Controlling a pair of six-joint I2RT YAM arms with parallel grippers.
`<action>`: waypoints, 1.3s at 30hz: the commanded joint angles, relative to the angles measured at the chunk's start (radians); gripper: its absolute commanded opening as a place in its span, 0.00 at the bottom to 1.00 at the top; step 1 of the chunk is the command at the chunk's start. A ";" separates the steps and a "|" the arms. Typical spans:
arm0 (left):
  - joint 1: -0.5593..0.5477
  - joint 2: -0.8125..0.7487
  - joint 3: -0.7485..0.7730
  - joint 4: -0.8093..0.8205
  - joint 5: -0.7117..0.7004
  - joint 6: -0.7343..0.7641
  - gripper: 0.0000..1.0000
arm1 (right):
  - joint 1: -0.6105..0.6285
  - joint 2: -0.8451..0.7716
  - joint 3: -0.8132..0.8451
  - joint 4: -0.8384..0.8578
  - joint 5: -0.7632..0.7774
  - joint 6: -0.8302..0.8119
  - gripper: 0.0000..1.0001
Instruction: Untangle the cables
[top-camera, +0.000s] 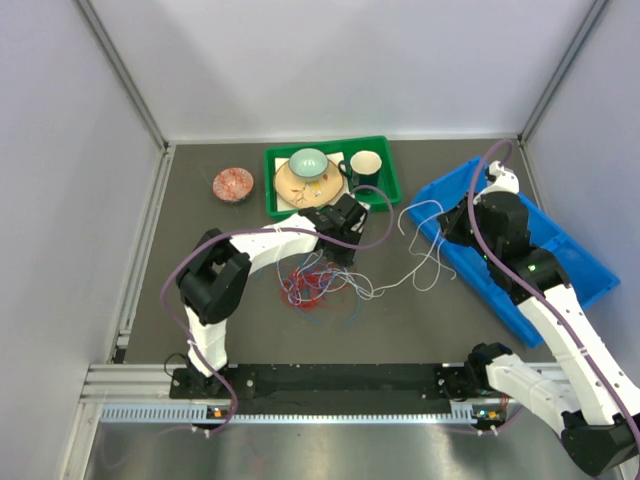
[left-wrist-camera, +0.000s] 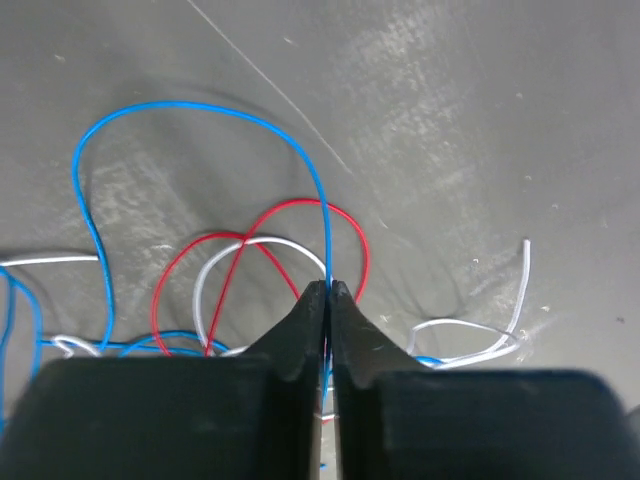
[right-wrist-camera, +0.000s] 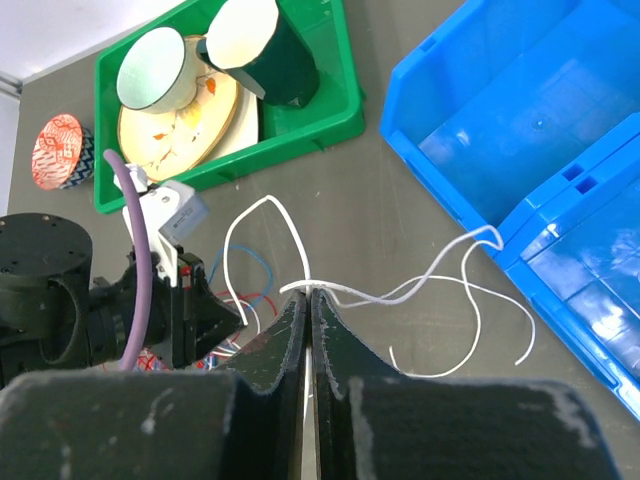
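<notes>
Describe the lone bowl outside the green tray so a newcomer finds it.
Find the green tray at the back of the table. Just left of it, on the bare surface, sits a small bowl. It is red-patterned, unlike the pale green bowl inside the tray.

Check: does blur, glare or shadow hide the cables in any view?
Top external: even light, no glare, but the cable tangle is too fine to trace. Left wrist: blue cable crisp, faint shadow beside it on the table; left gripper's fingers dark, featureless. Right wrist: white cable sharp; right gripper's fingers slightly soft.
</notes>
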 joint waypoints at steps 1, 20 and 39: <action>0.002 -0.044 0.044 0.009 -0.061 -0.009 0.01 | -0.007 -0.013 0.027 0.034 0.008 0.006 0.00; 0.254 -0.341 -0.108 0.119 0.062 -0.154 0.00 | -0.007 -0.029 0.031 0.031 0.008 0.000 0.00; 0.283 -0.276 -0.269 0.135 0.061 -0.151 0.00 | -0.007 0.043 0.433 0.021 -0.043 -0.066 0.00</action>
